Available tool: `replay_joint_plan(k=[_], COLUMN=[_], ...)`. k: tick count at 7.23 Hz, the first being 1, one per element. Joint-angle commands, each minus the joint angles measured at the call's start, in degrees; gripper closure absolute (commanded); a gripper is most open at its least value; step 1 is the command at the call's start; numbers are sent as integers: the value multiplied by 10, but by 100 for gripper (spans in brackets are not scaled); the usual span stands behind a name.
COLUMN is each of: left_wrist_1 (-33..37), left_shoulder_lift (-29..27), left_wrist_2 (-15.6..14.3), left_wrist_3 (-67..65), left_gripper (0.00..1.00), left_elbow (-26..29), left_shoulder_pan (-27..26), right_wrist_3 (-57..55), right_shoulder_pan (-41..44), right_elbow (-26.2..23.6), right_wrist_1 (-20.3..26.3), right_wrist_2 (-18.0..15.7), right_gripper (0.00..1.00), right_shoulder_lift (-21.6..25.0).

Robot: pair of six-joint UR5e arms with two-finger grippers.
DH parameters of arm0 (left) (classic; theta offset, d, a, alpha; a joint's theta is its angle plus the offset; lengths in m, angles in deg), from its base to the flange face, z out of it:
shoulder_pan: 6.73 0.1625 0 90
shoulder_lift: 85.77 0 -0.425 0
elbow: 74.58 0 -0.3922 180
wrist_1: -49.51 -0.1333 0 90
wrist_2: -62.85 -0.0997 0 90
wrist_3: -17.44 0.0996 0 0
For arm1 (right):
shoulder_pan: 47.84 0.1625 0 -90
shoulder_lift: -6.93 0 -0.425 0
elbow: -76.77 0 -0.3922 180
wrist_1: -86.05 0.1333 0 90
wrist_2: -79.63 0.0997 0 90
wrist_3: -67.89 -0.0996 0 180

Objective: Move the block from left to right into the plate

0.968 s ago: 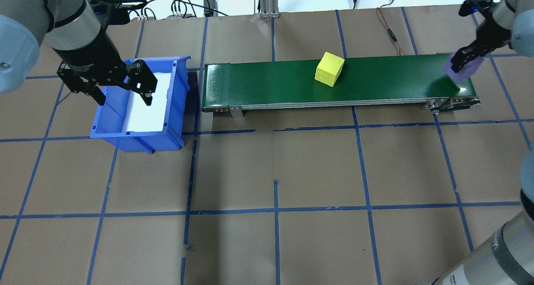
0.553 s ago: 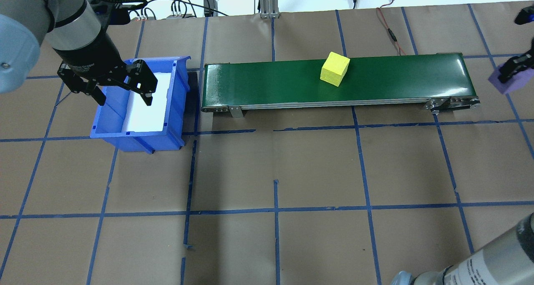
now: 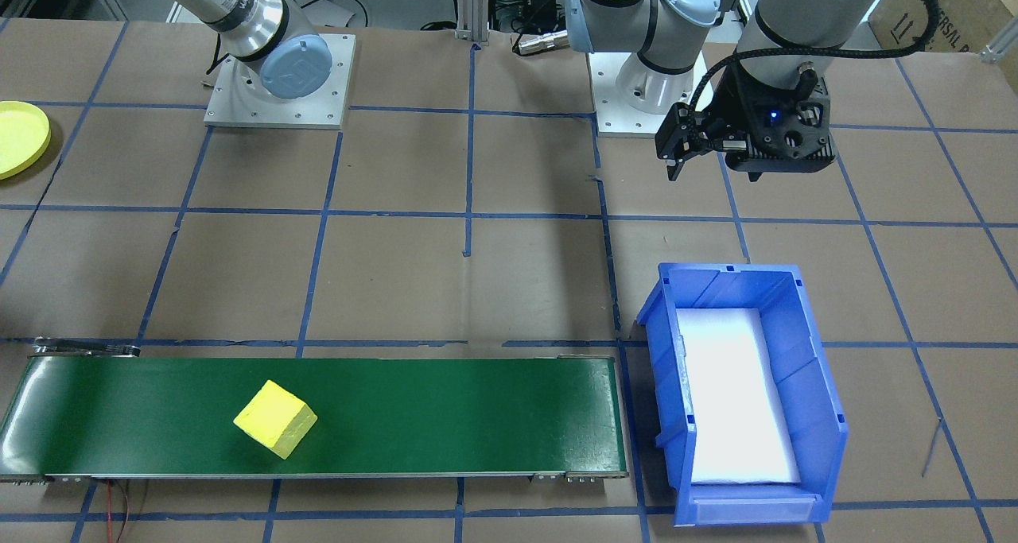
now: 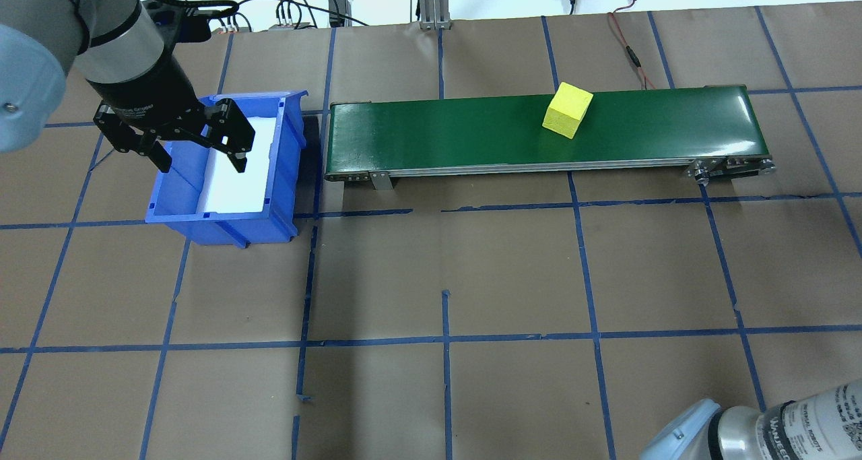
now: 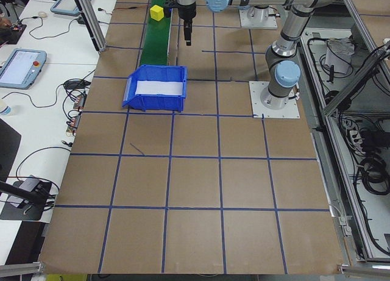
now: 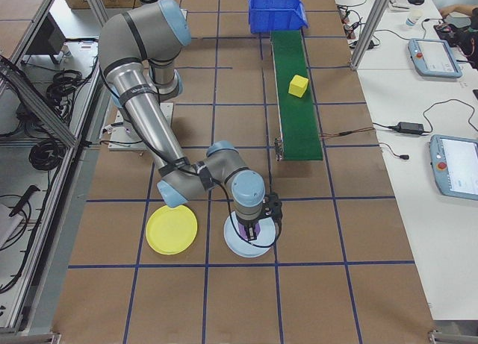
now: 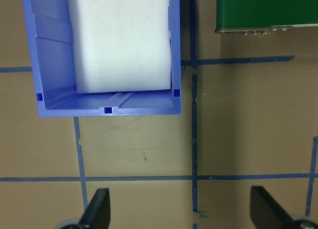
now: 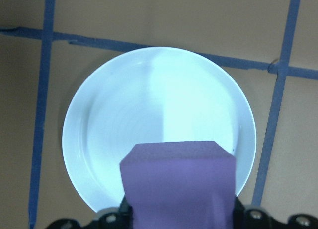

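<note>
So the table (image 4: 512,278) is brown paper with a blue tape grid. The long green conveyor (image 4: 471,137) sits on it with a yellow block (image 4: 568,110) riding on the belt, past the middle toward the robot's right end. Just off the conveyor's left end is the blue bin (image 4: 222,177), nothing in it except a white foam pad (image 3: 736,396). The left gripper (image 4: 195,151) hovers above the table beside the bin, fingers spread wide, holding nothing.

Over on the right side there's a yellow plate (image 6: 172,230) with nothing in it, and right beside it a pale blue plate (image 8: 159,124), also bare. The right gripper (image 6: 254,234) hangs over the pale blue plate with its fingers clamped on a purple block (image 8: 180,182).
</note>
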Motion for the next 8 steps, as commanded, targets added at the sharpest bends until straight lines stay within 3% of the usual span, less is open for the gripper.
replay_joint_plan(k=[1, 2, 3, 6, 8], left_wrist_1=[-1, -1, -1, -1, -1], left_shoulder_lift=[0, 0, 0, 1, 1], left_wrist_2=[0, 0, 0, -1, -1], left_wrist_3=[0, -1, -1, 1, 1], left_gripper=[0, 0, 0, 0, 0], left_elbow=[-2, -2, -2, -2, -2], left_shoulder_pan=[-1, -1, -1, -1, -1], right_wrist_3=[-1, -1, -2, -23, -71], right_shoulder_pan=[-14, -14, -14, -3, 67], right_elbow=[-32, -33, -32, -19, 16], right_wrist_1=[-24, -29, -28, -9, 58], right_wrist_2=[0, 1, 2, 2, 4], right_gripper=[60, 39, 1, 1, 1], right_shoulder_lift=[-14, -12, -11, 7, 40])
